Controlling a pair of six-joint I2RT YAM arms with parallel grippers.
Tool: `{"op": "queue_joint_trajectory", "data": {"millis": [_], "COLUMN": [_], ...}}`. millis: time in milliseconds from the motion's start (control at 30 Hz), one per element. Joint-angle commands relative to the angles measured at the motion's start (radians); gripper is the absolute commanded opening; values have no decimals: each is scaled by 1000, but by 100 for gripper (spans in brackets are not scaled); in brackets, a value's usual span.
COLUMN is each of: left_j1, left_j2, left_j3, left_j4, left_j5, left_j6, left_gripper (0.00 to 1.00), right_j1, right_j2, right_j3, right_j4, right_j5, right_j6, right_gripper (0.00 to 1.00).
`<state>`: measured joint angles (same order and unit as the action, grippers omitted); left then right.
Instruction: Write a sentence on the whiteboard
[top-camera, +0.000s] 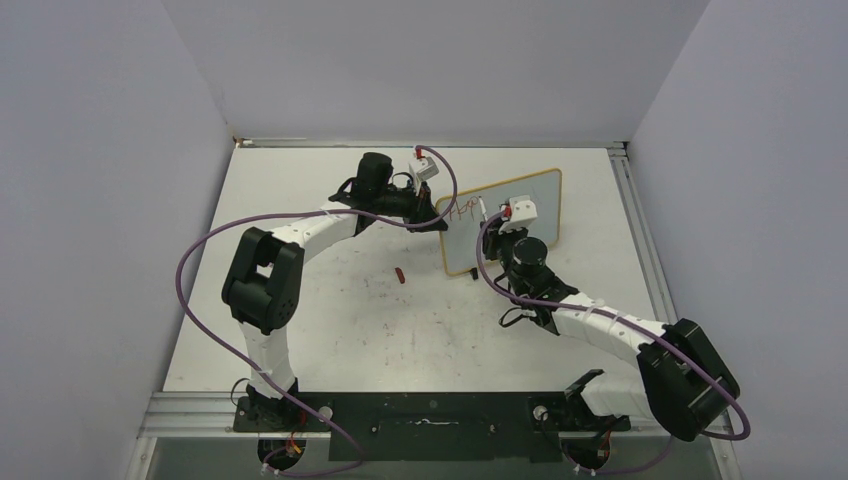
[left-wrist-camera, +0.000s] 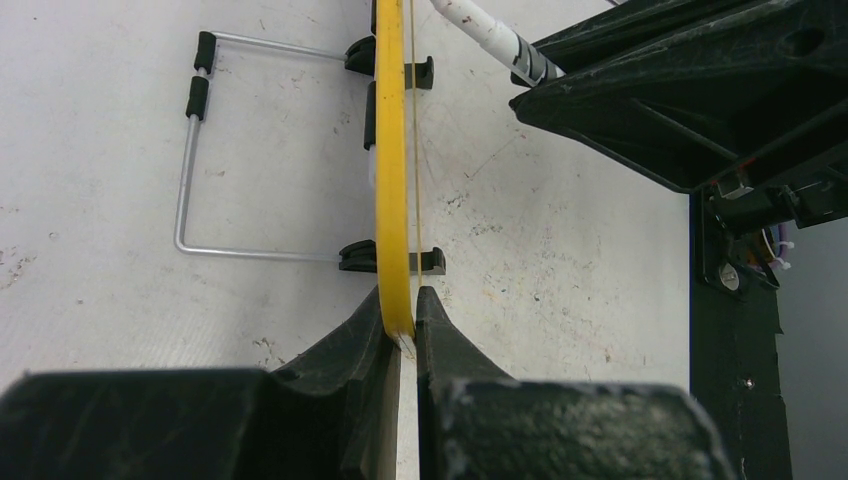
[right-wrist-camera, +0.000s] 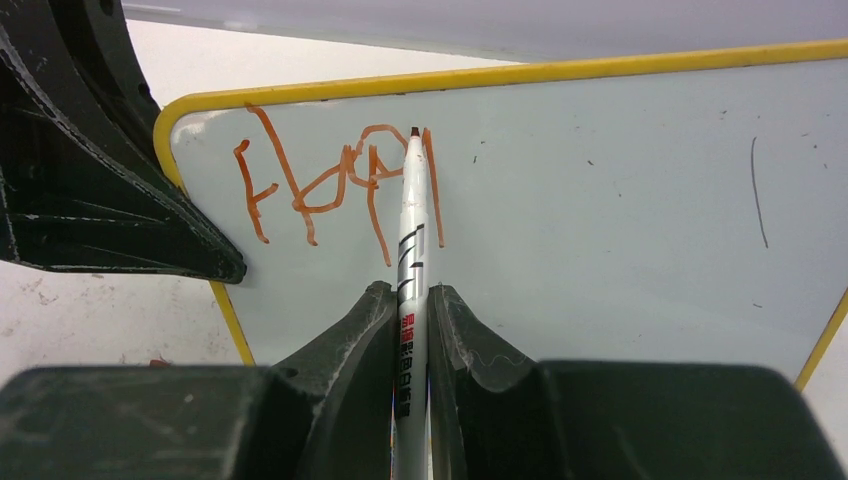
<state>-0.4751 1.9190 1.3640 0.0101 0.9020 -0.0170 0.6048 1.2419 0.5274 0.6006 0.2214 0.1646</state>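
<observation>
Closest to the arm bases, the pale, scuffed table (top-camera: 330, 340) carries a small red object (top-camera: 400, 275), lying alone left of middle and apart from the board. Further on, the right arm (top-camera: 600, 325) reaches in from the right, and the right jaws are clamped around the barrel of a white marker (right-wrist-camera: 411, 250), which juts out from between them towards the board. The marker's dark tip sits at the writing surface, just beside the top of the last red stroke; whether it actually presses on the surface cannot be told. The whiteboard (right-wrist-camera: 620, 230) stands propped on the table in the far half, right of middle, with its white face turned towards the right arm and its yellowish frame rounded at the corners. The sentence (right-wrist-camera: 320, 185) is only begun: a few thin red-orange letters, roughly "Happ", sit in the upper left corner of the face, and the rest is bare apart from some faint dark marks. Beyond this the left arm (top-camera: 300, 235) curls around from the left, and the left jaws are closed on the board's left edge, pinching the frame, which the left wrist view shows edge-on. Behind the board a bent wire stand (left-wrist-camera: 185, 180) with black clips lies against the table.
</observation>
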Motion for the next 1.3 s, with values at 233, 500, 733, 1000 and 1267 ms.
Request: {"op": "queue_joint_trajectory", "data": {"millis": [233, 500, 733, 1000, 1267], "left_j1": [-30, -30, -30, -30, -30], "left_j2": [17, 18, 17, 17, 17], "left_j3": [2, 3, 3, 4, 4], "left_j4": [-107, -108, -107, -111, -111], "left_j5": [18, 18, 18, 18, 18], "left_j6": [43, 44, 45, 45, 45], "left_gripper": [0, 0, 0, 0, 0], "right_j1": [-7, -25, -33, -30, -16], "right_j2": [42, 39, 40, 36, 42], "right_j3": [49, 42, 39, 14, -3], "right_j4": [69, 41, 29, 10, 6], "right_j5": [29, 55, 51, 24, 14], "right_j6": [-15, -1, 9, 34, 46], "right_gripper": [5, 5, 5, 5, 5]}}
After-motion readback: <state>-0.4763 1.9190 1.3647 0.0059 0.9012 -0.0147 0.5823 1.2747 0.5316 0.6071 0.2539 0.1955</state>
